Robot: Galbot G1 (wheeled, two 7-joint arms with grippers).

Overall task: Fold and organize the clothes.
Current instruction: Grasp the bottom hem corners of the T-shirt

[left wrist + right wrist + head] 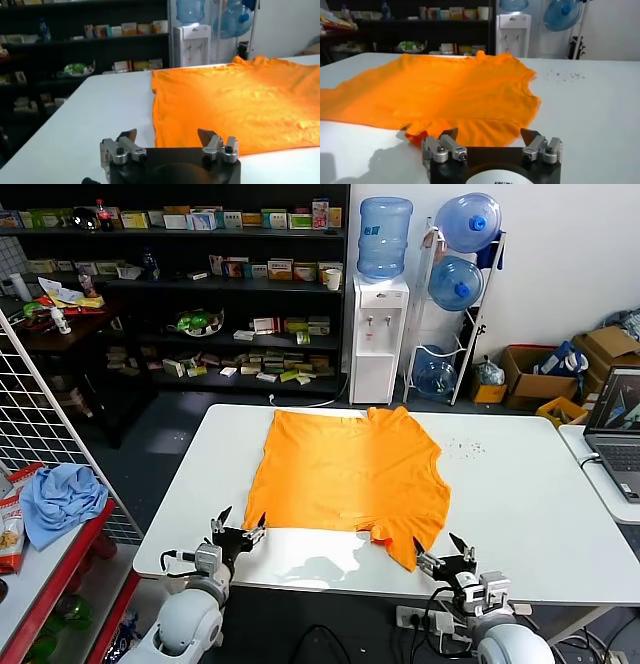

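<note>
A plain orange T-shirt [345, 474] lies spread flat on the white table [520, 504], with one sleeve pointing toward the table's near edge on the right. My left gripper [238, 527] hovers open at the near edge, just in front of the shirt's near left corner. In the left wrist view the left gripper [167, 135] holds nothing, and the T-shirt's [235, 100] hem lies just past its fingertips. My right gripper [437, 544] stands open beside the sleeve. In the right wrist view the right gripper [489, 134] is empty, with the T-shirt [450, 90] ahead of it.
A light blue cloth [60, 499] lies on a red shelf at the left, in front of a wire rack. A laptop [615, 424] sits on a neighbouring table at the right. Small dark specks [465, 447] dot the table right of the shirt. A water dispenser [378, 334] and shelves stand behind.
</note>
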